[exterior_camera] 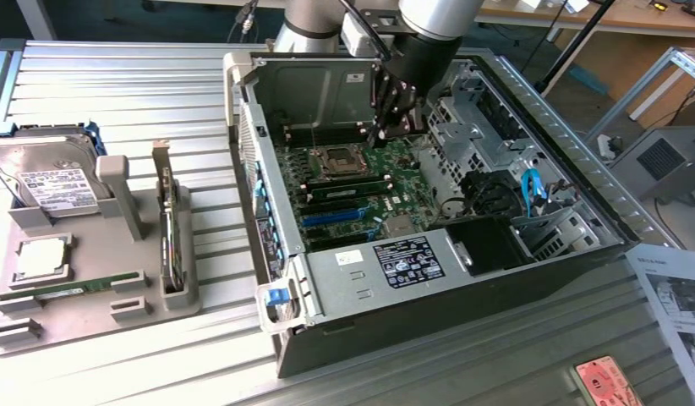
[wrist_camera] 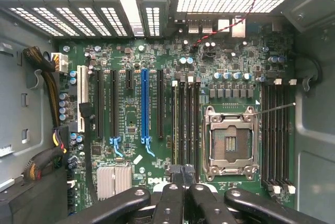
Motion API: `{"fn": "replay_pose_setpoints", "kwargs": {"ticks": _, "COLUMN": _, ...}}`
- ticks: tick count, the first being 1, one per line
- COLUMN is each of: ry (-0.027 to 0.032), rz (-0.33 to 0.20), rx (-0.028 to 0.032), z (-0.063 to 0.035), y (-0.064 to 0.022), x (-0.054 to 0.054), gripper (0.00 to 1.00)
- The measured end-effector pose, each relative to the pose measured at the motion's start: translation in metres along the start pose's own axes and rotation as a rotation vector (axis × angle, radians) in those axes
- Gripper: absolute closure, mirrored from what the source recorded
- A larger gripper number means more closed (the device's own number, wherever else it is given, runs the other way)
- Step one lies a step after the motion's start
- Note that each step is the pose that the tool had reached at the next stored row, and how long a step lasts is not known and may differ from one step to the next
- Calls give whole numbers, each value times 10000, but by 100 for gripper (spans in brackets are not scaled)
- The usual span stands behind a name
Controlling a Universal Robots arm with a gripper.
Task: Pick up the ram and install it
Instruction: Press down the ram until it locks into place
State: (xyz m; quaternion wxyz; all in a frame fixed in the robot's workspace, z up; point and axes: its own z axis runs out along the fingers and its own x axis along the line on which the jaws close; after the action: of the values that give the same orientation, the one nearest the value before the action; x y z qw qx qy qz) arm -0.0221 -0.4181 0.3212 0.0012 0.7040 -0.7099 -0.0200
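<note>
A ram stick (exterior_camera: 71, 288), long, thin and green, lies flat in a grey fixture (exterior_camera: 100, 317) at the exterior view's left, far from my gripper. My gripper (exterior_camera: 384, 135) hangs inside the open computer case (exterior_camera: 438, 279), just above the motherboard (exterior_camera: 325, 203) by the empty CPU socket (exterior_camera: 336, 158). In the wrist view the gripper (wrist_camera: 183, 174) is shut, fingertips pressed together with nothing visible between them, over the end of the black memory slots (wrist_camera: 186, 124) beside the CPU socket (wrist_camera: 230, 140). A second thin green stick (exterior_camera: 350, 183) sits along the slots near the socket.
The fixture also holds a silver hard drive (exterior_camera: 49, 178), a CPU chip (exterior_camera: 40, 258) and an upright card with a metal bracket (exterior_camera: 167, 228). Drive cages and black cables (exterior_camera: 495, 194) crowd the case's right side. Papers (exterior_camera: 675, 296) lie at the exterior view's right.
</note>
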Motion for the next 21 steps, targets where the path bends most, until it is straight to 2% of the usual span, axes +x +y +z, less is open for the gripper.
{"fn": "replay_pose_setpoints", "kwargs": {"ticks": 5, "ry": -4, "rz": 143, "rx": 4, "z": 0, "y": 0, "x": 0, "gripper": 89}}
{"fn": "replay_pose_setpoints", "kwargs": {"ticks": 14, "ry": -38, "rz": 1271, "rx": 34, "z": 0, "y": 0, "x": 0, "gripper": 89}}
{"fn": "replay_pose_setpoints", "kwargs": {"ticks": 21, "ry": -56, "rz": 1857, "rx": 49, "z": 1, "y": 0, "x": 0, "gripper": 89}}
